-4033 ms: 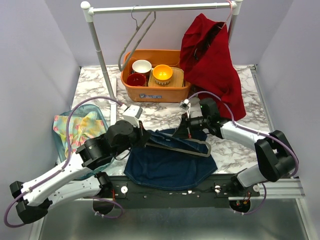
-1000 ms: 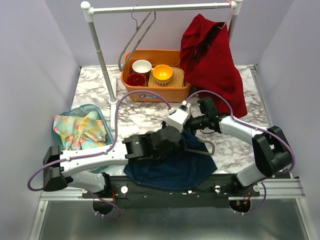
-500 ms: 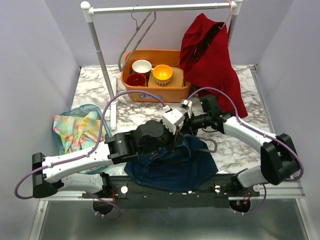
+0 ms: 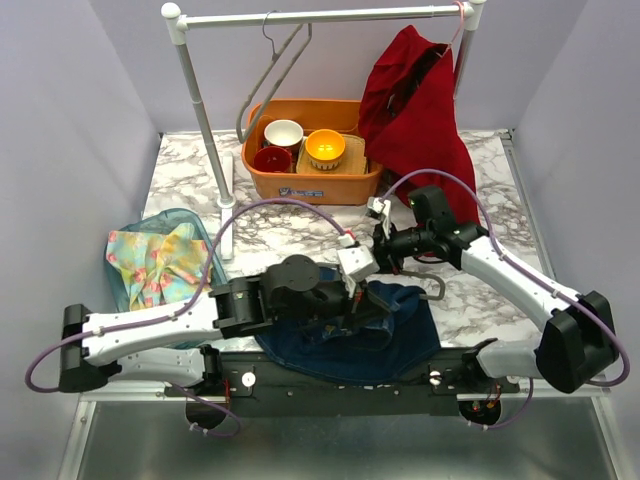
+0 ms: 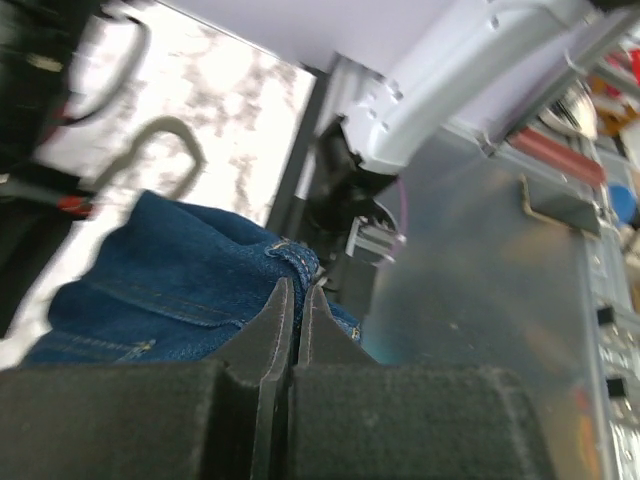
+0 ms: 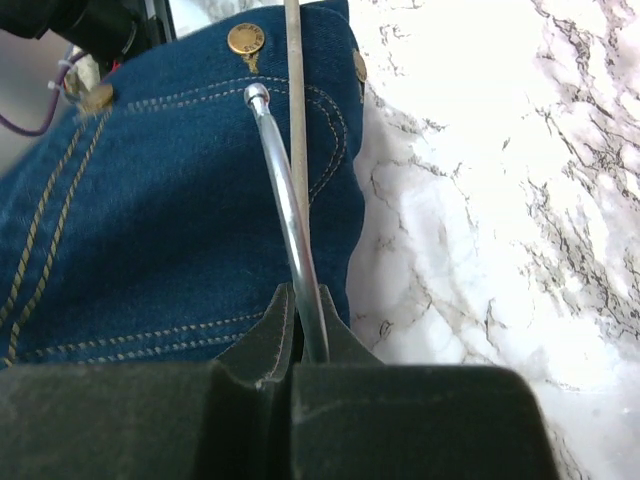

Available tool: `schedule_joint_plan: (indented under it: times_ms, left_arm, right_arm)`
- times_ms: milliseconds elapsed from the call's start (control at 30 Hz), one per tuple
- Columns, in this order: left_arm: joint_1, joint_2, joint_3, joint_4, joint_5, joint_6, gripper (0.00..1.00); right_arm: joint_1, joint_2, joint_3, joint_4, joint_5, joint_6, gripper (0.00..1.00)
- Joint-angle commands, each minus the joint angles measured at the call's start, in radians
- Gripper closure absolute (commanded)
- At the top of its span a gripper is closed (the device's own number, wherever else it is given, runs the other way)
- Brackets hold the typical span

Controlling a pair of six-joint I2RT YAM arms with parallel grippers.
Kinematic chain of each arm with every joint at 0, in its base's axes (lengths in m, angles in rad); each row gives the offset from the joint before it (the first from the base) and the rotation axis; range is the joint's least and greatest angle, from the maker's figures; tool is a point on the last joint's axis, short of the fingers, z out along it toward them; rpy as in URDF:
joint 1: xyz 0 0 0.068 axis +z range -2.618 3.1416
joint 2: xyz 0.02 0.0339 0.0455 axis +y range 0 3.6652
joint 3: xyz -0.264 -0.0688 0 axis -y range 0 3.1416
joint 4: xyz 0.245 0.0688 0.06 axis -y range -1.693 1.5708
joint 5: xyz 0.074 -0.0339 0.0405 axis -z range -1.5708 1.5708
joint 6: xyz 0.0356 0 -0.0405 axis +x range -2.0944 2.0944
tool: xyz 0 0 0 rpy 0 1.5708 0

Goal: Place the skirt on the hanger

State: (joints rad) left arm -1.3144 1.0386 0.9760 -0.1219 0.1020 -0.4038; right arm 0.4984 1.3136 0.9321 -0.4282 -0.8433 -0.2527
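While the left gripper (image 5: 295, 292) pinches the stitched blue denim skirt (image 5: 170, 290), the right gripper (image 6: 300, 300) clamps the thin shiny metal hanger (image 6: 284, 190); the orange plastic tub (image 4: 312, 186) holds three round bowls (image 4: 325, 148).

Bare marble (image 4: 180, 175) back-left — bin (image 4: 312, 185) centre

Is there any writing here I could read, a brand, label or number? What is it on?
No text can be read.
The label on the front of the orange bin: too small and blurred to read.
The brass buttons on the skirt: no legible mark.
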Motion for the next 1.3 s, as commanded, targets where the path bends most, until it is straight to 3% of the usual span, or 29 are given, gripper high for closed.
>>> schedule_joint_plan:
  times_ms: [0,67,100,167,200,300,333,433,600,767,967,1167,1233,1267]
  left_arm:
    - [-0.032,0.144,0.044,0.117,0.215,-0.015,0.96]
    - [-0.045,0.213,0.062,0.096,0.267,-0.004,0.86]
    - [-0.049,0.227,0.066,0.064,0.312,0.006,0.71]
    - [-0.055,0.23,0.069,0.018,0.314,0.037,0.59]
    - [-0.057,0.218,0.063,-0.026,0.251,0.055,0.42]
    - [-0.057,0.109,0.034,-0.103,0.086,0.094,0.27]
    - [-0.059,0.041,0.024,-0.119,-0.056,0.112,0.2]
    - [-0.057,-0.102,-0.042,-0.105,-0.294,0.138,0.01]
    - [-0.057,-0.196,-0.163,0.149,-0.369,0.126,0.01]
    - [-0.127,0.041,-0.06,0.235,-0.375,0.138,0.1]
    - [-0.25,0.31,0.114,0.274,-0.612,0.243,0.29]
    - [-0.355,0.478,0.216,0.332,-0.883,0.356,0.37]
    - [-0.362,0.526,0.24,0.353,-0.897,0.372,0.51]
    - [-0.364,0.544,0.254,0.352,-0.916,0.382,0.52]
  right_arm:
    - [0.002,-0.043,0.086,-0.093,0.01,-0.086,1.0]
    - [0.002,-0.068,0.102,-0.139,0.015,-0.126,0.99]
    - [0.0,-0.101,0.106,-0.15,0.019,-0.137,0.99]
    - [0.0,-0.141,0.125,-0.211,0.047,-0.198,0.99]
    - [0.0,-0.161,0.131,-0.225,0.064,-0.209,0.99]
    - [0.0,-0.241,0.178,-0.322,0.131,-0.261,0.99]
    - [0.0,-0.273,0.194,-0.343,0.16,-0.272,0.99]
    - [0.0,-0.315,0.24,-0.405,0.2,-0.266,1.0]
    - [-0.003,-0.364,0.275,-0.388,0.269,-0.149,0.99]
    - [-0.003,-0.344,0.336,-0.371,0.335,0.012,0.99]
    - [-0.014,-0.324,0.427,-0.399,0.408,0.124,1.0]
    - [-0.029,-0.321,0.432,-0.393,0.431,0.173,0.99]
    - [-0.032,-0.32,0.427,-0.386,0.421,0.181,0.99]
    - [-0.038,-0.32,0.425,-0.383,0.42,0.187,0.99]
